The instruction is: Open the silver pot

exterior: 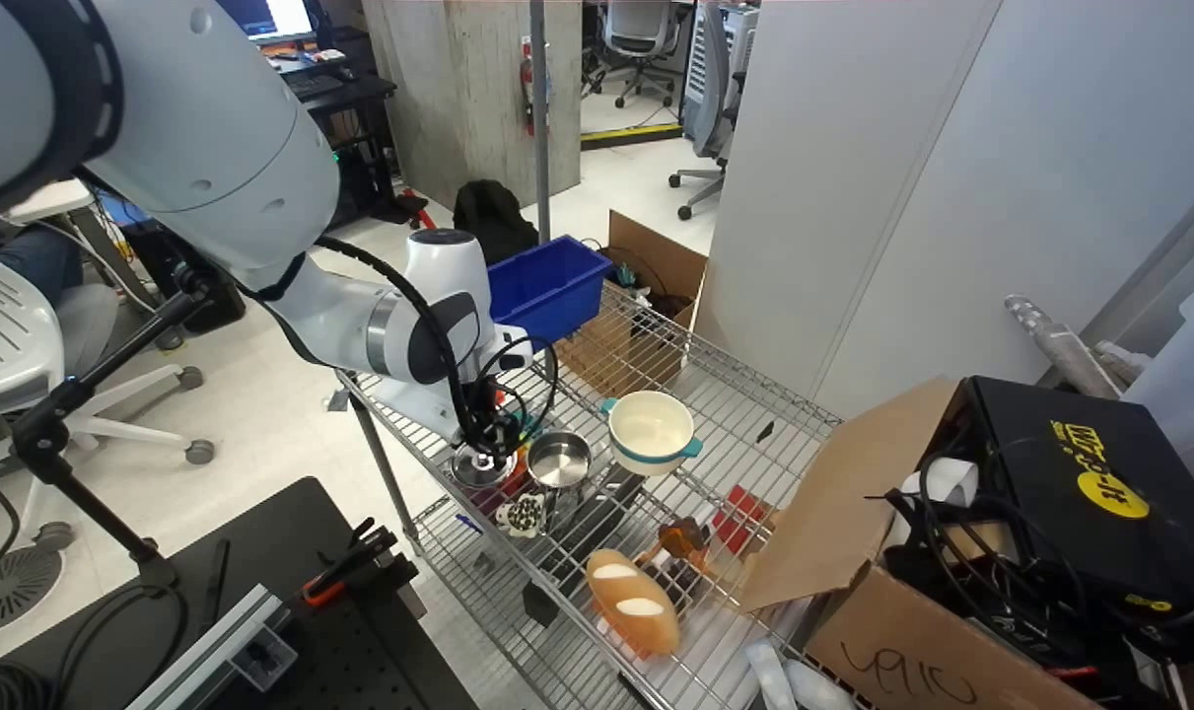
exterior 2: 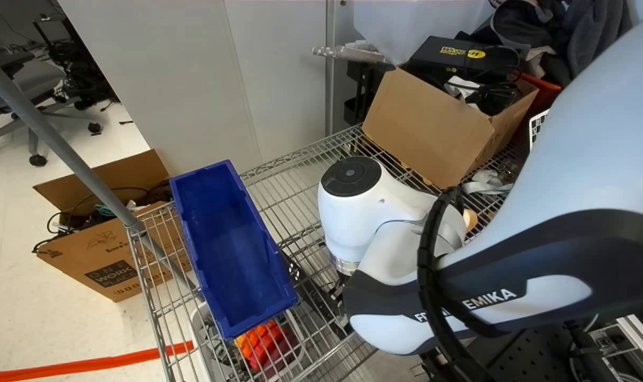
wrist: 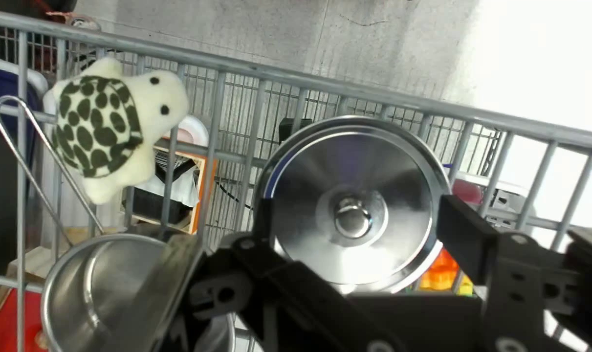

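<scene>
The silver pot point(exterior: 559, 459) stands uncovered on the wire shelf in an exterior view. The wrist view shows its metal rim and inside point(wrist: 100, 288) at lower left, partly behind a finger. A round silver lid with a central knob point(wrist: 352, 220) is beside the pot, near the shelf's edge rail. It also shows in an exterior view point(exterior: 480, 467); whether anything is under it is unclear. My gripper point(wrist: 357, 212) is open over the lid, its fingers wide apart on either side, not closed on the knob. The gripper point(exterior: 493, 439) is partly covered by cables.
A plush turtle point(wrist: 100, 129) lies near the pot and the shelf rail. A cream bowl with teal handles point(exterior: 653, 426) stands beside the pot. A toy bread loaf point(exterior: 633, 602), a blue bin point(exterior 2: 228, 249) and a cardboard box point(exterior: 853, 493) are also on the shelf.
</scene>
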`<state>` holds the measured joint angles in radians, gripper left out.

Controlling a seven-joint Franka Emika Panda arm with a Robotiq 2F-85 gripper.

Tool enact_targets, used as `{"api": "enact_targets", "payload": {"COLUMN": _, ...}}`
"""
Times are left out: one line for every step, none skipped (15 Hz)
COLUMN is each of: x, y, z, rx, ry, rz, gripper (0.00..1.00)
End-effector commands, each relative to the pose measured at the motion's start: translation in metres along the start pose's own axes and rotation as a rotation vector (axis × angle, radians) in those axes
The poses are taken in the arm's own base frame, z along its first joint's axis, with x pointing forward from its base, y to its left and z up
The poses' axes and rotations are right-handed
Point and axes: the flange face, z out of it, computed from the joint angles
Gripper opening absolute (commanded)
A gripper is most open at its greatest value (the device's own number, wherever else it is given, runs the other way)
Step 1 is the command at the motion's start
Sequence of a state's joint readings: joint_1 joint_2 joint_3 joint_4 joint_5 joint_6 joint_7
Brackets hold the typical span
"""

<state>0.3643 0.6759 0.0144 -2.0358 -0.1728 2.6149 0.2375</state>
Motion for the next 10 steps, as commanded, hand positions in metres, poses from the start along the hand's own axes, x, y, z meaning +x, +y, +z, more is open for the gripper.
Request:
{"api": "enact_targets", "payload": {"x": -0.038, "y": 0.027, "z": -0.042, "rx": 0.023, "ry": 0.034, "rz": -0.056, "gripper": 1.00}}
{"api": "enact_targets", "payload": {"x": -0.049, "y": 0.041, "z": -0.053, "rx": 0.026, "ry": 0.045, "rz": -0.063, "gripper": 1.00}}
{"api": "enact_targets", "payload": {"x": -0.056, "y": 0.054, "z": -0.063, "rx": 0.028, "ry": 0.054, "rz": -0.069, "gripper": 1.00}}
{"api": "enact_targets", "payload": {"x": -0.063, "y": 0.069, "z": -0.076, "rx": 0.033, "ry": 0.064, "rz": -0.058, "gripper": 1.00}}
{"api": "enact_targets", "payload": {"x": -0.069, "y": 0.086, "z": -0.089, "rx": 0.032, "ry": 0.051, "rz": -0.032, "gripper": 1.00}}
{"api": "enact_targets", "payload": {"x": -0.045, "y": 0.065, "z": -0.061, "rx": 0.017, "ry": 0.037, "rz": -0.039, "gripper": 1.00}}
{"api": "enact_targets", "payload": {"x": -0.050, "y": 0.077, "z": -0.071, "rx": 0.015, "ry": 0.046, "rz": -0.030, "gripper": 1.00}}
{"api": "enact_targets", "payload": {"x": -0.051, "y": 0.080, "z": -0.073, "rx": 0.014, "ry": 0.049, "rz": -0.025, "gripper": 1.00}}
{"api": "enact_targets", "payload": {"x": -0.051, "y": 0.078, "z": -0.071, "rx": 0.015, "ry": 0.045, "rz": -0.028, "gripper": 1.00}}
{"api": "enact_targets", "payload": {"x": -0.050, "y": 0.073, "z": -0.066, "rx": 0.016, "ry": 0.038, "rz": -0.035, "gripper": 1.00}}
